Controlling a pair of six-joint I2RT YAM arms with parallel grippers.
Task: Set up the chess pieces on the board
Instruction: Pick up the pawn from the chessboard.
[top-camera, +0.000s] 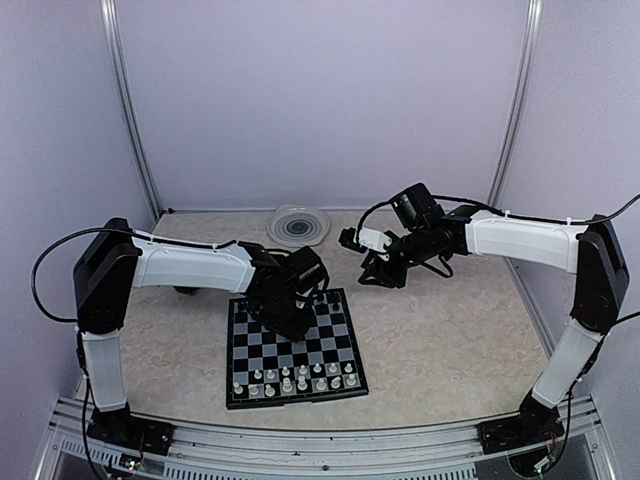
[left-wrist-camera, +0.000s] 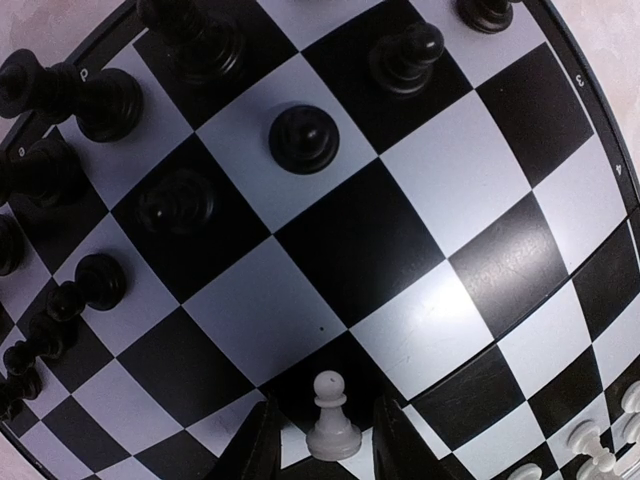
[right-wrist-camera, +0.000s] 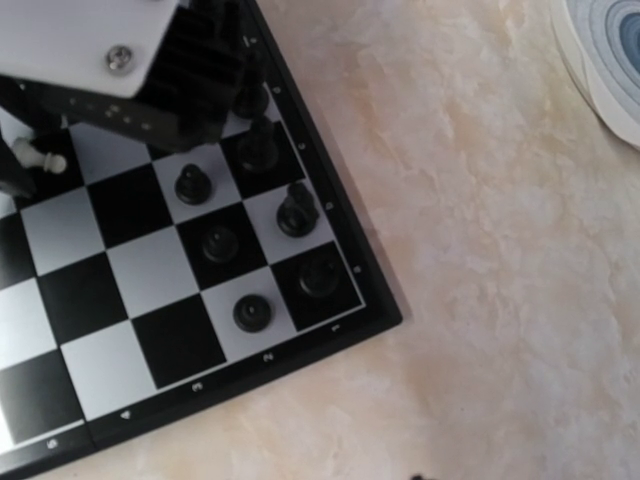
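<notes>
L tool (left-wrist-camera: 325, 412) open astride a cream plastic pawn (left-wrist-camera: 330, 425) on the small black-and-white chequered board (top-camera: 337, 335) on beige marbled desk (top-camera: 450, 330); R tool (top-camera: 378, 272) nr board's far-right corner, grip can't tell; round clear ridged plate (top-camera: 298, 226) behind.

Upright chess pieces (top-camera: 290, 379) on chequered board (top-camera: 336, 346)

Pale lilac walls (top-camera: 320, 100), metal corner posts (top-camera: 130, 110); beige marbled tabletop (top-camera: 440, 330); aluminium rail (top-camera: 320, 440) along near edge.
</notes>
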